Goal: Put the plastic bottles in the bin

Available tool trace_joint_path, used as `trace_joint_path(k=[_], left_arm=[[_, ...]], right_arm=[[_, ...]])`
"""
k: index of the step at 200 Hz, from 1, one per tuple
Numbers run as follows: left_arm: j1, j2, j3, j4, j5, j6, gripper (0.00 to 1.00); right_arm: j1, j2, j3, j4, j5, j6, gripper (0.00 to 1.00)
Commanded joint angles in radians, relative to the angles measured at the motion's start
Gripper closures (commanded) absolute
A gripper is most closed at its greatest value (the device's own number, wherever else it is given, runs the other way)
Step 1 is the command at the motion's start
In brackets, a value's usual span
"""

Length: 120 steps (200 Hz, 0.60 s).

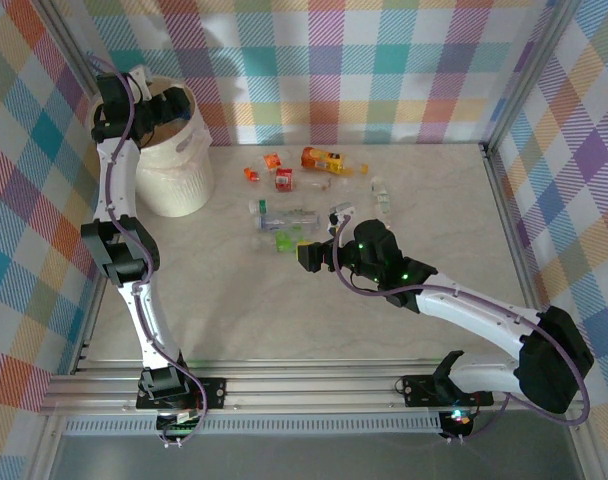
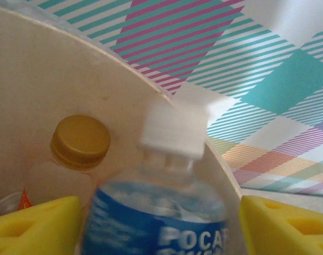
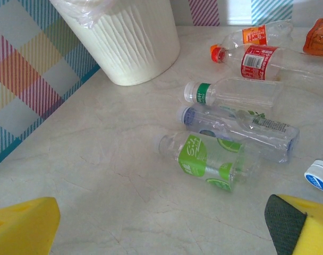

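My left gripper hangs over the cream-white bin. Between its yellow fingers a blue-labelled bottle with a white cap appears blurred, and a gap shows between it and the right finger. Below it inside the bin lies a bottle with a gold cap. My right gripper is open well above the table, just short of a lime-labelled bottle. Behind that lie a blue-necked clear bottle, a green-banded one, a red-labelled one and orange ones.
The bottles lie in a loose cluster mid-table, right of the bin. A blue-and-white cap pokes in near my right finger. Plaid walls close the back and sides. Bare marble-look tabletop stretches in front of the cluster.
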State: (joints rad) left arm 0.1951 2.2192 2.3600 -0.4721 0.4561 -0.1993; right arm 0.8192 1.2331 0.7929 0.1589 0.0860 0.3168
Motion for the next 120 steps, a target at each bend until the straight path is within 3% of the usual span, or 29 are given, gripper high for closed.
trace_joint_path(k=[1, 55, 120], left_arm=[[0.012, 0.013, 0.040, 0.012, 0.026, -0.015, 0.18], [0.011, -0.013, 0.039, -0.024, 0.005, -0.015, 0.00], [-0.007, -0.078, 0.016, -0.042, -0.039, -0.026, 0.00]], right_arm=[[0.002, -0.023, -0.003, 0.006, 0.003, 0.001, 0.00], [0.001, -0.020, 0.000, 0.002, 0.002, 0.008, 0.00], [0.001, -0.012, -0.001, -0.009, 0.049, 0.028, 0.00]])
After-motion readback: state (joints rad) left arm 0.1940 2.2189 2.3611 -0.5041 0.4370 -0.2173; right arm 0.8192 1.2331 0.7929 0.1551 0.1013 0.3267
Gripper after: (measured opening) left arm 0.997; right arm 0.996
